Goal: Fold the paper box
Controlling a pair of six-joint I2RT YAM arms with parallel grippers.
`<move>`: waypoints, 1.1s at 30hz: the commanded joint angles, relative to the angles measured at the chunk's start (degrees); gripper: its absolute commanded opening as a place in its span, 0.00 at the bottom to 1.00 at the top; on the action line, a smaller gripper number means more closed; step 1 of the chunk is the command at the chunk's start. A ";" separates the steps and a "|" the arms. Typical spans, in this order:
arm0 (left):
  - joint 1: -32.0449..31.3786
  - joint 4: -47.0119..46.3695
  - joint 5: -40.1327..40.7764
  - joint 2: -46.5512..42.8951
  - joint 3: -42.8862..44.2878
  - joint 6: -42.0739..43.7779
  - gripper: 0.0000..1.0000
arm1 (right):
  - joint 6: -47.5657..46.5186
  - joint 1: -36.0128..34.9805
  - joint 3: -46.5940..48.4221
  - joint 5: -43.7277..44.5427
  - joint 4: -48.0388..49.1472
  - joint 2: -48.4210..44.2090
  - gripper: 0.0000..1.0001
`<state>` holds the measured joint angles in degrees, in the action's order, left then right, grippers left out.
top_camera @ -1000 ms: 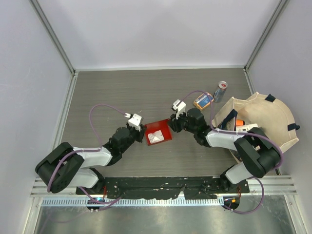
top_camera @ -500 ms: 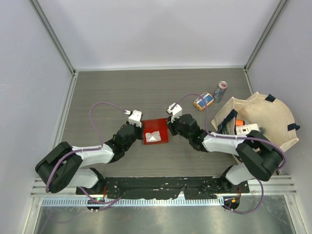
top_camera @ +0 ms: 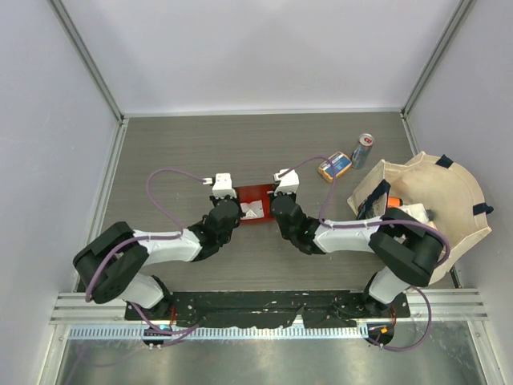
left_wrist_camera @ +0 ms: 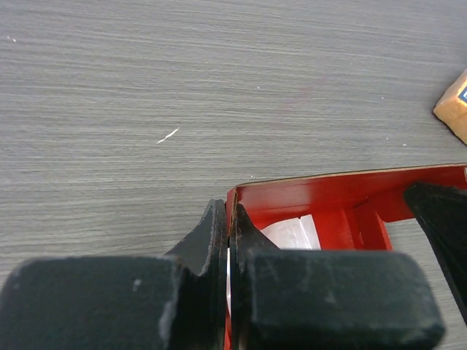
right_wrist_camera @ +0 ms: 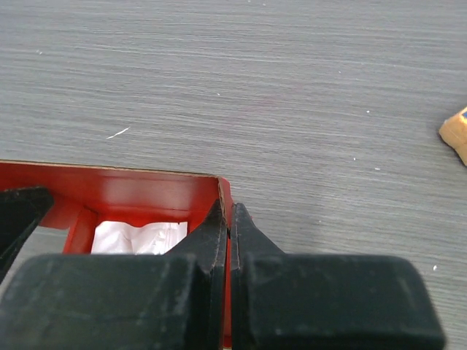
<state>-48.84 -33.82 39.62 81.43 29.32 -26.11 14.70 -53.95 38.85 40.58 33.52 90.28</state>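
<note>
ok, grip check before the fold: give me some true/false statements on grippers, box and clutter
1. The left gripper is shut on a side wall of the paper box. True.
2. The right gripper hangs open above the paper box. False: it is shut on the opposite side wall.
3. A crumpled white wad lies inside the paper box. True.
4. The can sits inside the paper box. False: it is on the table, off to the right by the orange packet.
</note>
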 commanded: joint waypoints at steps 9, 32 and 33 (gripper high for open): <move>-1.25 -19.60 11.18 10.33 -4.88 -1.76 0.00 | 4.37 -1.86 -5.35 14.62 15.87 5.08 0.01; -8.99 -30.15 18.21 12.61 -13.58 -1.66 0.00 | 5.43 -9.15 -14.33 19.71 27.92 7.89 0.01; -9.17 -31.81 18.30 13.40 -13.85 -1.67 0.00 | 5.25 -9.33 -14.59 19.89 28.09 7.98 0.02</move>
<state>-57.74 -62.61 50.68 92.36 18.13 -26.65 18.46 -63.07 26.24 52.88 59.09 97.65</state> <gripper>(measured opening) 0.017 0.036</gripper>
